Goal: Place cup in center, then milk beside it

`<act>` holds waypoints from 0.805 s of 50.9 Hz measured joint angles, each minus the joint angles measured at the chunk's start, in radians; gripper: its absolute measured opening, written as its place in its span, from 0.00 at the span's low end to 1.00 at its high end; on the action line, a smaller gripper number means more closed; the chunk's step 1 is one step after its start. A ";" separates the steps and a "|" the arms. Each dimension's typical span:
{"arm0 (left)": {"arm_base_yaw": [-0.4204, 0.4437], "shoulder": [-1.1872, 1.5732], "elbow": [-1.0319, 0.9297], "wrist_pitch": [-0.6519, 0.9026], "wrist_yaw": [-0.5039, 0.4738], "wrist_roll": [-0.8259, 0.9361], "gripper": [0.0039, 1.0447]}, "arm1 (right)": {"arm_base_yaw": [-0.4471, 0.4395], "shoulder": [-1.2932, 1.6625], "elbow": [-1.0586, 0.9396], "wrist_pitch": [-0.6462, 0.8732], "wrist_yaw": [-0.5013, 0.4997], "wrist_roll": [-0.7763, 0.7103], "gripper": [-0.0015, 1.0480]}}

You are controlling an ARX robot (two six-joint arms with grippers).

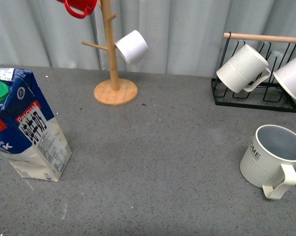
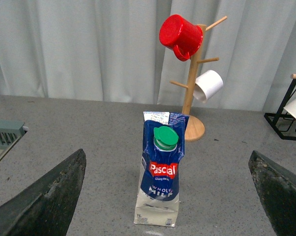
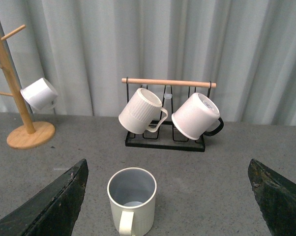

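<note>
Grey speckled tabletop (image 1: 153,162) with a pale pleated curtain (image 1: 187,29) behind it, pretty plain setup. As for progress, I'd say basically nothing is done yet.

The cup (image 1: 272,160), the one lettered HOME, stands upright at the near right of the table with its handle facing the near side. It's just in front of the black rack (image 1: 251,98), where a ribbed white mug (image 1: 242,69) hangs. The milk (image 1: 27,128) is way over at the near left, standing with its green cap on. The two are well apart, and neither is anywhere near the middle of the table.

At the far side, left of centre, a wooden mug tree (image 1: 112,73) holds a red cup (image 1: 79,6) and a small white cup (image 1: 132,46). Not part of the job, as far as I can tell.

Both wrist views show jaws spread wide with nothing in them. The left gripper (image 2: 166,155) faces the carton, which looks some way off and untouched. The right gripper (image 3: 167,162) is lined up on the cup from the handle side, also not touching it.

So both steps are left: cup to the centre first, then the milk beside it. My guess is the right arm goes first, since it's already pointed at the cup.
</note>
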 joint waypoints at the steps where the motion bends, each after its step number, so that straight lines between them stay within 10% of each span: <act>1: 0.000 0.000 0.000 0.000 0.000 0.000 0.94 | 0.000 0.000 0.000 0.000 0.000 0.000 0.91; 41: 0.000 0.000 0.000 0.000 0.000 0.000 0.94 | 0.000 0.000 0.000 0.000 0.000 0.000 0.91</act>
